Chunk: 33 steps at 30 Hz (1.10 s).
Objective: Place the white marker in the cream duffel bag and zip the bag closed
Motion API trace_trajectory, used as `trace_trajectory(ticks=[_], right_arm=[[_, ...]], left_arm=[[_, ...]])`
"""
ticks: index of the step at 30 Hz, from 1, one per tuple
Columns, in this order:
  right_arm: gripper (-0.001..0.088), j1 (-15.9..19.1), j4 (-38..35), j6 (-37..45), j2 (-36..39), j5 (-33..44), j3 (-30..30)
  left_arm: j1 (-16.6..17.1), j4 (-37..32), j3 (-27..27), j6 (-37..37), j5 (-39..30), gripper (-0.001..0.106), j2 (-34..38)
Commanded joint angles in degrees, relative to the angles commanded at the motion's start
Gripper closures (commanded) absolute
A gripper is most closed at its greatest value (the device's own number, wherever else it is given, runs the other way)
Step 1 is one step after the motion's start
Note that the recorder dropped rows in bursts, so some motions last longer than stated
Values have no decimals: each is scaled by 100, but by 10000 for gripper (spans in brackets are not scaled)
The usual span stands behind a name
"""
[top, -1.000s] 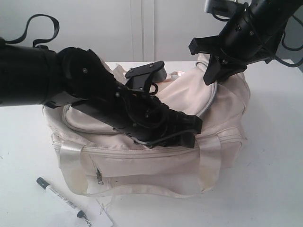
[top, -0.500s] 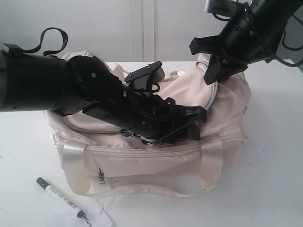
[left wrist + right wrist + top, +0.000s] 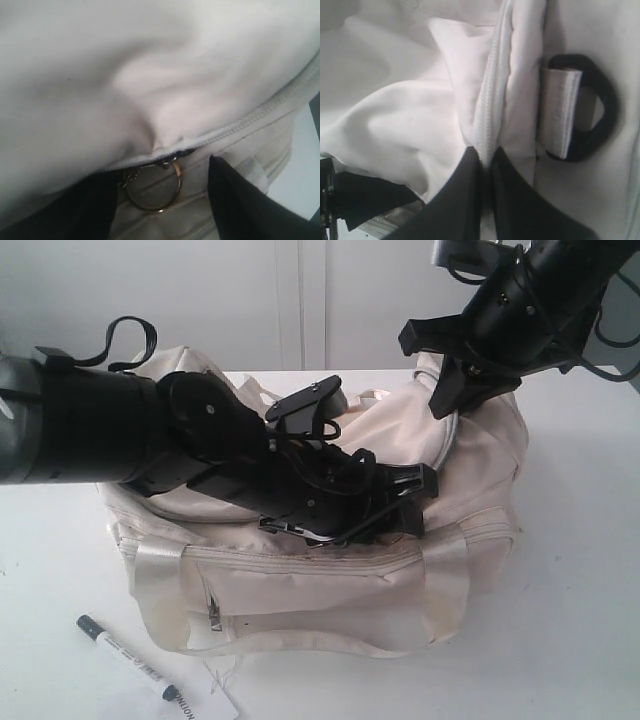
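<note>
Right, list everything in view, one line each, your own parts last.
table: one, white, under everything.
cream duffel bag: one, cream, centre of the table.
gold ring pull: one, gold, on the bag's top zipper.
black end ring: one seen, black, at the bag's end by the right fingers.
white marker: one, white with dark ends, on the table in front of the bag.
paper tag: one, white with black letters, on the table beside the marker.
left fingers: two, black, apart, either side of the ring pull.
right fingers: two, black, shut on the bag's zipper edge.
</note>
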<state>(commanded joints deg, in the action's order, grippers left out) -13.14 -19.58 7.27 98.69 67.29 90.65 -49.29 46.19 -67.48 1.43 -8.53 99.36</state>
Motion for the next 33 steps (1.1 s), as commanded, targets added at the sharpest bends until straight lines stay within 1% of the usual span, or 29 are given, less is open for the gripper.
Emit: trace_trajectory(ticks=[2, 4, 7, 10, 14, 15, 20, 25, 33], right_arm=[[868, 0, 0, 0, 0, 0, 0], [868, 0, 0, 0, 0, 0, 0], [868, 0, 0, 0, 0, 0, 0], [868, 0, 0, 0, 0, 0, 0], [868, 0, 0, 0, 0, -13, 0], [868, 0, 0, 0, 0, -13, 0], [868, 0, 0, 9, 0, -24, 0], [868, 0, 0, 9, 0, -24, 0], [868, 0, 0, 9, 0, -36, 0]], left_arm=[[0, 0, 0, -13, -11, 518, 0], [0, 0, 0, -13, -11, 604, 0], [0, -23, 0, -22, -22, 760, 0], [0, -23, 0, -33, -22, 888, 0], [0, -23, 0, -33, -22, 1031, 0], [0, -23, 0, -33, -22, 1053, 0], [0, -23, 0, -33, -84, 1053, -11], [0, -23, 0, -54, -301, 1053, -25], [0, -23, 0, -648, -313, 1053, -474]])
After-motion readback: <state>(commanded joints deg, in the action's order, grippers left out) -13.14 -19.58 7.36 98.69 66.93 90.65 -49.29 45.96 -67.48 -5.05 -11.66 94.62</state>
